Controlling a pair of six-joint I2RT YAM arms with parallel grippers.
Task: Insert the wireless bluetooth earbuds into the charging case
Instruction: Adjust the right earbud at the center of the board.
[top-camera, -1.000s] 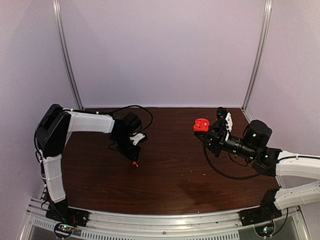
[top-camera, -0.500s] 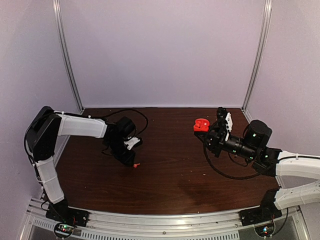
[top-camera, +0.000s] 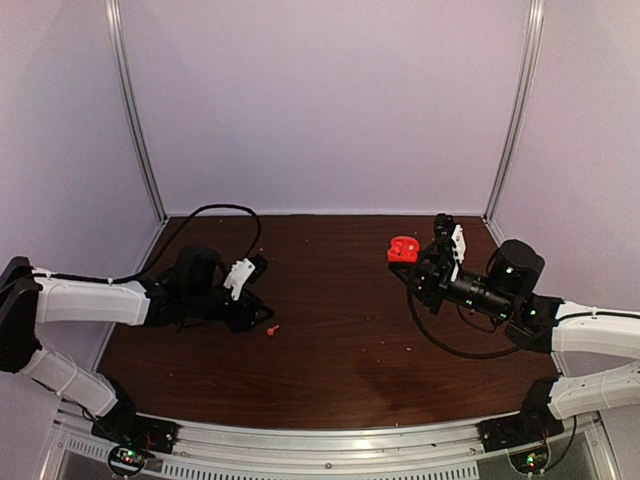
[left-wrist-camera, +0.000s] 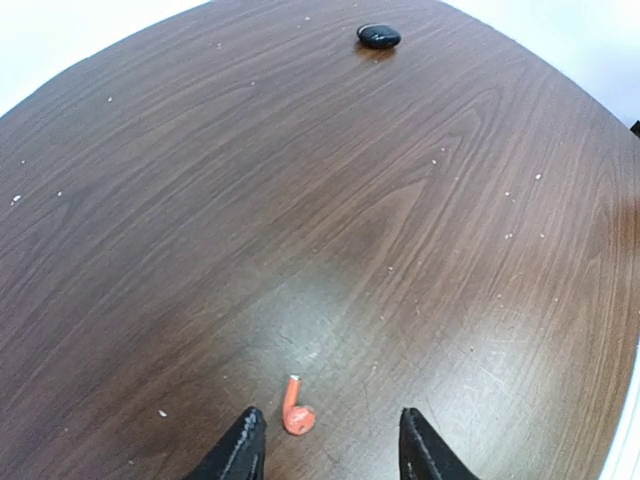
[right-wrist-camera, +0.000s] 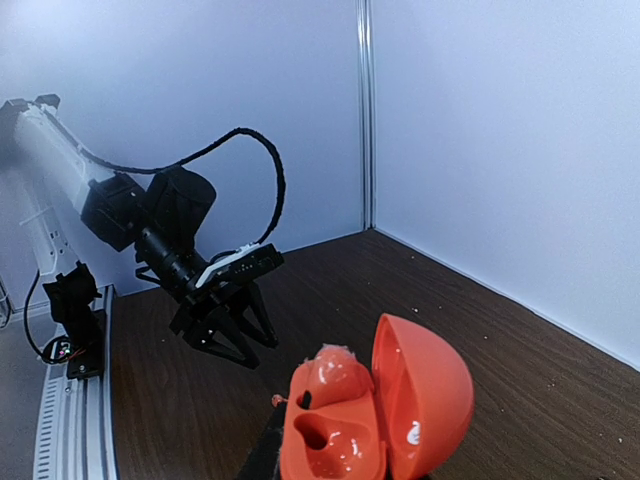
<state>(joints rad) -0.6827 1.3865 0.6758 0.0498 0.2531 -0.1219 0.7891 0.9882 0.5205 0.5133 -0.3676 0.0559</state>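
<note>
Two arms: left gripper (left-wrist-camera: 325, 447) low, parted, short of red earbud (left-wrist-camera: 297, 414); right gripper (top-camera: 418, 262) raised, clasping opened charging case (right-wrist-camera: 375, 415).

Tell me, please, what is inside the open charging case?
The charging case shows one empty hollow low in its base and a glossy red lump above it; whether that lump is an earbud is unclear. The lid's inner face is mostly turned away.

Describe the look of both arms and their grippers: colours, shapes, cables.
Both the left arm and right arm have white shell links with black joint housings. Each carries a loose black cable and a small white plate at the wrist. The left gripper and right gripper are black; the left's fingers taper to points.
</note>
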